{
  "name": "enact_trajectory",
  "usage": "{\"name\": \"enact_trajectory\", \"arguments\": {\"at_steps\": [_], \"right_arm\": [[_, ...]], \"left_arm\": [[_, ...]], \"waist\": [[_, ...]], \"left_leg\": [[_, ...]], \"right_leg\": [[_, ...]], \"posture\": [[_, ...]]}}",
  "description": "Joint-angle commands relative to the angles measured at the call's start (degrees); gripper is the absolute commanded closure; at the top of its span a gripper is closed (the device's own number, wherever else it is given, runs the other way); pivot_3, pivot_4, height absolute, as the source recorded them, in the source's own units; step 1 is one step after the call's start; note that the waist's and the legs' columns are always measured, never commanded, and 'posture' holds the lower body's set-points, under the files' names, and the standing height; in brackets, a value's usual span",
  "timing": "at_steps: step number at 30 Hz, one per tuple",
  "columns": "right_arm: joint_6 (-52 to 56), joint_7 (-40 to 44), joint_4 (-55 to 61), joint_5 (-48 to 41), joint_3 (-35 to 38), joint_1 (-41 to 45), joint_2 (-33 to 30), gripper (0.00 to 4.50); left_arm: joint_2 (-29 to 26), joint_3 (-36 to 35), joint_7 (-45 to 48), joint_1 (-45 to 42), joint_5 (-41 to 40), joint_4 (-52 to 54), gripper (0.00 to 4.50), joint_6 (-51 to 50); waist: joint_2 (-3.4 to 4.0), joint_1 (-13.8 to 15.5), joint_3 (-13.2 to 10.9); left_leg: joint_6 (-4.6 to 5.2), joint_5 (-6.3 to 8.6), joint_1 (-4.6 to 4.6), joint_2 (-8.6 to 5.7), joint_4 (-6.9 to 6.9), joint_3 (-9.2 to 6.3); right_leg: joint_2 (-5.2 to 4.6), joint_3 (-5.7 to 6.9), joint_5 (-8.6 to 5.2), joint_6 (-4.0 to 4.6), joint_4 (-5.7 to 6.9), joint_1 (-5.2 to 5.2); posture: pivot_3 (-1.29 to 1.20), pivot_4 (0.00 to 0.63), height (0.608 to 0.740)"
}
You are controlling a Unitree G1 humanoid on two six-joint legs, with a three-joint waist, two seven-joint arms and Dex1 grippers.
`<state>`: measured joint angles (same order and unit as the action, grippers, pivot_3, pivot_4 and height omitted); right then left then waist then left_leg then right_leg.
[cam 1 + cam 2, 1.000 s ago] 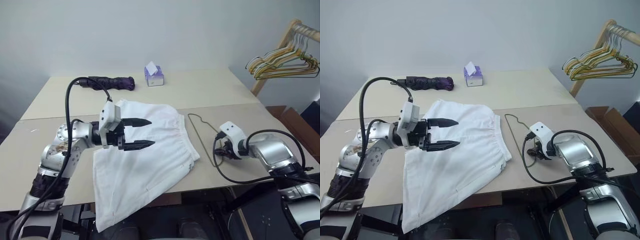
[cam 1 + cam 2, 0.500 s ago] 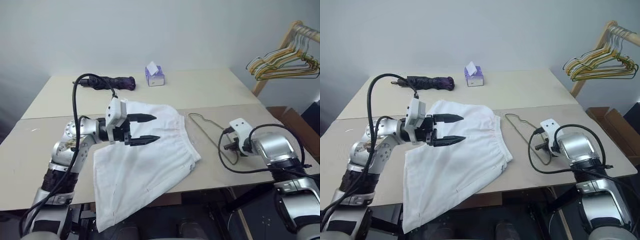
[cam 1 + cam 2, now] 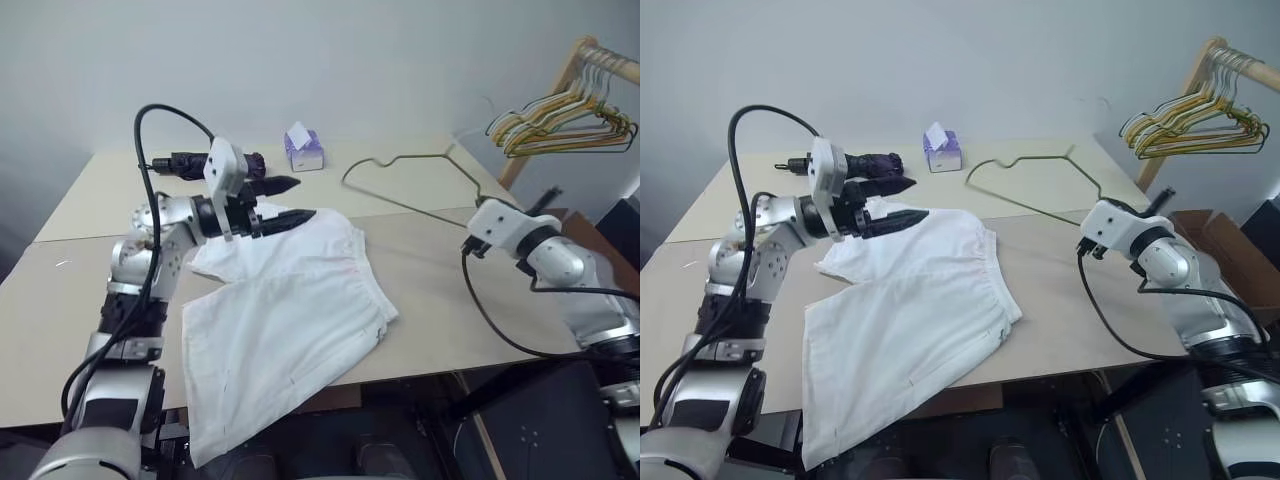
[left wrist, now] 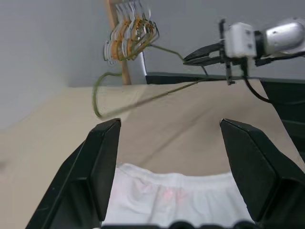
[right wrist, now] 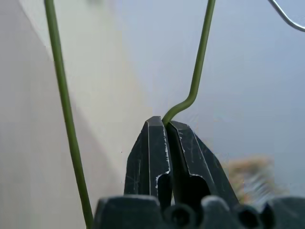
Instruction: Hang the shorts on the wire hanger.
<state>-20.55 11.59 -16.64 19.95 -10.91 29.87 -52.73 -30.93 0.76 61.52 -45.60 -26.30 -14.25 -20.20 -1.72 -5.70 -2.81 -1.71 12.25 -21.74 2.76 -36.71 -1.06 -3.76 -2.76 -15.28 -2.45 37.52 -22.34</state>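
Right claw clamps wire hanger above beige table; left claw open over shorts.

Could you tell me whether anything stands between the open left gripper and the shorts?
Nothing visible does. The left gripper hangs open just above the far edge of the shorts; between its fingers the left wrist view shows just the waistband and bare table.
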Motion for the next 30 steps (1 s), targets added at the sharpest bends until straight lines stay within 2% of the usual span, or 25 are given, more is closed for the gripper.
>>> {"name": "enact_trajectory", "arguments": {"at_steps": [1, 3, 12, 15, 18, 27, 30], "right_arm": [[-12.02, -2.31, -1.4, 3.01, 0.26, 3.02, -0.19, 4.48], [-15.6, -2.2, -2.19, 4.15, 0.31, 4.32, 0.3, 4.48], [-18.52, -0.44, -2.0, 8.15, 0.24, 9.09, 2.58, 4.48], [-19.1, -0.38, -2.24, 8.57, 0.42, 9.82, 2.96, 4.48], [-19.51, -0.42, -2.09, 9.0, 0.59, 10.0, 3.09, 4.5], [-20.08, -0.94, -1.65, 10.37, 1.08, 9.67, 2.9, 4.5], [-20.5, -1.6, -1.71, 11.29, 1.03, 9.94, 2.75, 4.5]], "left_arm": [[-0.55, 0.12, 1.42, -2.39, 1.94, -2.52, 0.92, 1.32], [-0.49, 0.88, 2.5, -3.0, 2.9, -3.67, 0.92, 1.23], [-1.27, 8.87, 13.6, -3.6, 7.16, -6.05, 0.92, -1.4], [-1.33, 11.18, 14.07, -3.59, 10.25, -6.57, 0.92, 0.1], [0.19, 11.41, 11.04, -4.55, 12.49, -8.51, 1.57, 0.19], [1.14, 9.4, 12.34, -4.8, 11.66, -8.98, 4.42, -0.22], [0.91, 9.36, 12.68, -4.65, 11.84, -8.93, 4.47, -0.32]], "waist": [[0.0, -0.61, 0.0], [0.0, -1.12, 0.0], [0.0, -1.64, 0.0], [0.0, -1.63, 0.0], [0.0, -1.61, 0.0], [0.0, -1.8, 0.0], [0.0, -1.85, 0.0]], "left_leg": [[0.0, 0.0, 0.0, 0.0, 0.0, -0.01], [0.0, 0.0, 0.0, 0.0, 0.0, -0.05], [0.0, 0.0, -0.03, 0.0, 0.0, -0.12], [0.0, 0.0, -0.05, 0.0, 0.0, -0.13], [0.01, 0.0, -0.04, 0.0, -0.01, -0.13], [0.02, 0.01, -0.04, 0.0, -0.02, -0.13], [0.02, 0.01, -0.03, 0.0, -0.02, -0.14]], "right_leg": [[0.01, -0.02, 0.01, 0.02, 0.0, 0.0], [0.01, -0.01, 0.21, 0.35, 0.01, 0.01], [0.01, 0.02, 0.23, 0.39, 0.01, 0.02], [0.01, 0.04, 0.23, 0.39, 0.0, 0.01], [0.01, 0.03, 0.23, 0.39, 0.01, 0.02], [0.01, 0.03, 0.23, 0.39, 0.02, 0.01], [0.01, 0.03, 0.23, 0.39, 0.03, 0.02]], "posture": [[-0.08, 0.0, 0.74], [-0.08, 0.0, 0.74], [-0.09, 0.0, 0.74], [-0.09, 0.0, 0.74], [-0.1, 0.0, 0.74], [-0.1, 0.0, 0.74], [-0.1, 0.0, 0.74]]}}
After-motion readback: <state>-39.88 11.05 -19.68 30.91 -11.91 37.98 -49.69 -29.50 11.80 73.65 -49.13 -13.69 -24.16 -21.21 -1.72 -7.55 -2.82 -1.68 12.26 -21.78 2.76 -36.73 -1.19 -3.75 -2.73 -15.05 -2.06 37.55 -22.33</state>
